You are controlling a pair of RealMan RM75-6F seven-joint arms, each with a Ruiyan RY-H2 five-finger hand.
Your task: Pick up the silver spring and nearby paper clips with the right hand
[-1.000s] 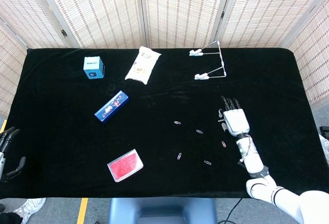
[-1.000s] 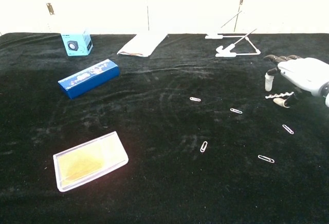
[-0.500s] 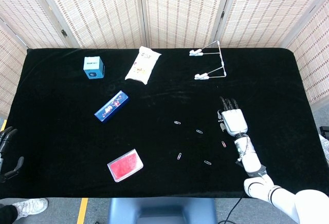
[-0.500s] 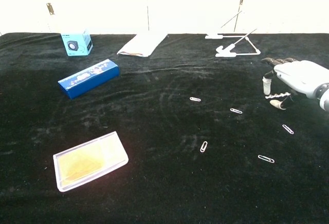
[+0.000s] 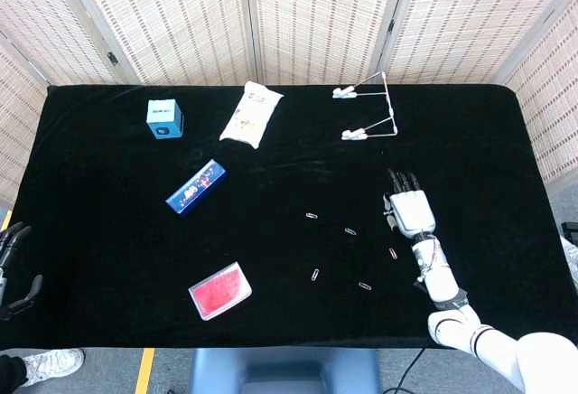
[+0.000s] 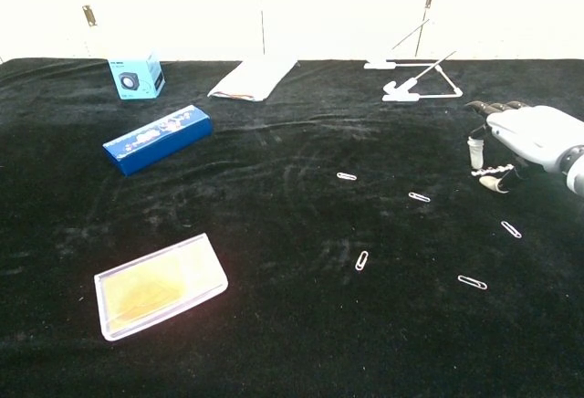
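Note:
The silver spring (image 6: 484,172) lies on the black cloth at the right, just under my right hand (image 6: 527,133), whose thumb tip sits at the spring's left end. In the head view the right hand (image 5: 411,209) lies flat with fingers stretched away from me, and the spring is hidden beneath it. Several paper clips are scattered left of and in front of the hand: one (image 6: 511,229) closest, another (image 6: 419,197) to its left, a third (image 6: 472,282) nearer me. My left hand (image 5: 13,267) hangs off the table's left edge, holding nothing.
A white wire stand (image 5: 349,136) stands behind the right hand. A white pouch (image 5: 251,114), light-blue box (image 5: 164,118), dark-blue box (image 5: 196,186) and clear case with a red card (image 5: 219,290) lie to the left. Woven screens close off the back.
The right hand has shifted slightly to the left and settled over the spring, which has not moved. The left hand has stayed in place at the table's edge.

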